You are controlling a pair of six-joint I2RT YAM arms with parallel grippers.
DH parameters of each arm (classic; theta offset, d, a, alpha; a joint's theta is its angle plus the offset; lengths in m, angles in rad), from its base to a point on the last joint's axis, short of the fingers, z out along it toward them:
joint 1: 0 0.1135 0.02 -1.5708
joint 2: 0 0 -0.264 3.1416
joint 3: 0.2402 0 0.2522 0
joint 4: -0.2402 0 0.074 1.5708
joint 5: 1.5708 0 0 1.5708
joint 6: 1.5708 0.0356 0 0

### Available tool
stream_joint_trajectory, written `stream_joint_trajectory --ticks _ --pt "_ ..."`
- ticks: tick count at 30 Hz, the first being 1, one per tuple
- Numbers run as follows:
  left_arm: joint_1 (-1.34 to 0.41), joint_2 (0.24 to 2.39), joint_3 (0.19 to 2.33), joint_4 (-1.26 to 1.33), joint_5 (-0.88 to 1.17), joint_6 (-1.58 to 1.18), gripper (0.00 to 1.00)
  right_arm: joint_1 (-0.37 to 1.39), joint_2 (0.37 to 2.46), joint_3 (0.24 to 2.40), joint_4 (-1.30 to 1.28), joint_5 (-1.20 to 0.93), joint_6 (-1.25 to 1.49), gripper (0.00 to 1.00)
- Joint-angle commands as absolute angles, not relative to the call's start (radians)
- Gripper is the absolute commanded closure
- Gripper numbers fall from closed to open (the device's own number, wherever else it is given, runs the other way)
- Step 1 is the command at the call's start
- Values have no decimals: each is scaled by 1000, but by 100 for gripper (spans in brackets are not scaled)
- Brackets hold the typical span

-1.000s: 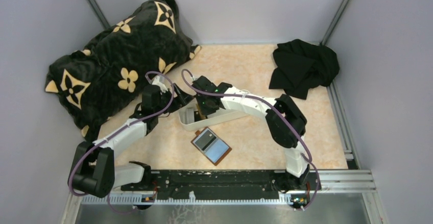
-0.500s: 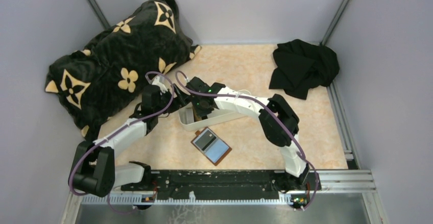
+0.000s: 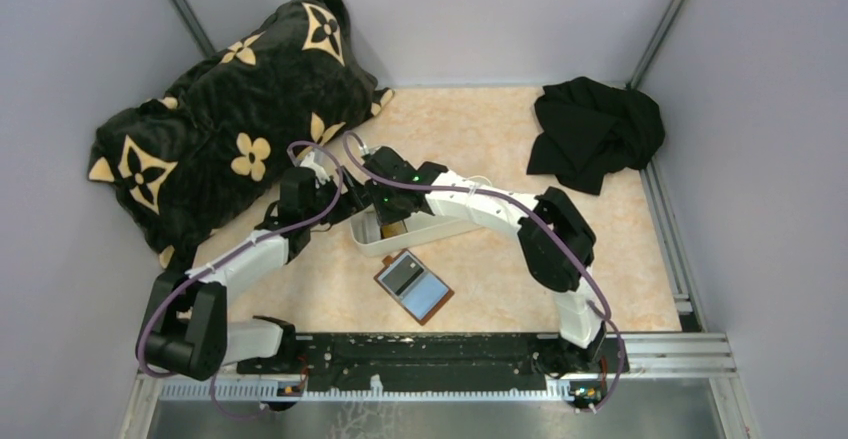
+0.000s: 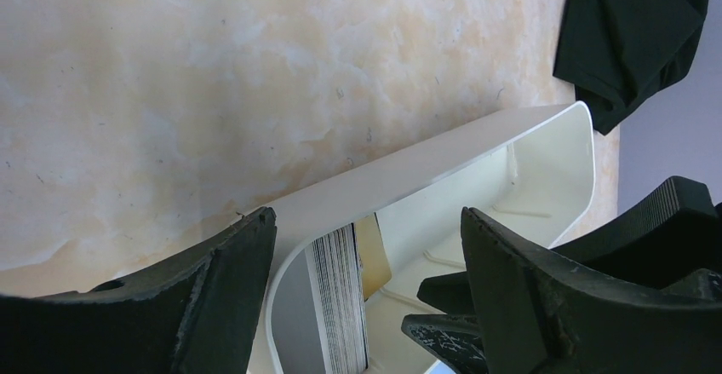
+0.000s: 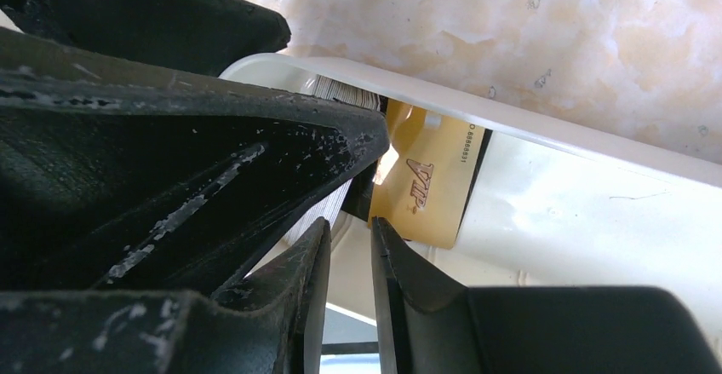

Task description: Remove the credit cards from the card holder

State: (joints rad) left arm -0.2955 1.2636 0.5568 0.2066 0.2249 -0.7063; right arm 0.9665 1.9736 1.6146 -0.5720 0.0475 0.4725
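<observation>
**White tray, two grippers, cards inside**

White plastic, long and shallow: the tray lies on the peach marbled desk, and both arms crowd over one end of it.

The left gripper stands wide open and holds nothing. It straddles the tray's long wall, one finger over the bare desk, the other over the tray's inside.

Between those fingers the credit cards lie in the tray's rounded end. Some are in a stack, their edges showing as fine stripes. The gold card is beside the stack.

The right gripper reaches into the same end from the other side. Its fingers are parted only a crack, with nothing I can see between them. The gold card stands leaning on edge in the tray just past its fingertips, apart from them. A big black finger crosses above the right gripper's own in its camera view.

The card holder lies open on the desk, just beside the tray on the side nearer the arm bases and below the right gripper. Neither gripper touches it. Its brown edge frames a blue-grey inside with a darker rectangle on one half; whether that is a card I cannot tell.

Well beyond the left gripper sits a black pillow with tan flowers. A black cloth is bunched in the far corner, well away from the right gripper.
</observation>
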Motion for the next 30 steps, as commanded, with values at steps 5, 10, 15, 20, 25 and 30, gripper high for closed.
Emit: stream_joint_trajectory --ticks 5,10,15,20,25,30 --pt "-310 1255 577 221 312 -700 14 988 1855 1538 -422 68 495 76" --pt "-348 1136 574 184 196 -651 13 965 1628 1310 -289 174 509 82" --pt "-357 960 613 129 145 -570 14 946 1316 1020 -54 192 484 79" --pt "-382 909 617 79 232 -552 16 950 1203 876 -50 171 475 78" --pt "-554 866 542 79 170 -533 20 1076 1198 729 22 122 510 79" --pt "-580 818 511 85 82 -591 24 1265 1314 729 46 209 591 100"
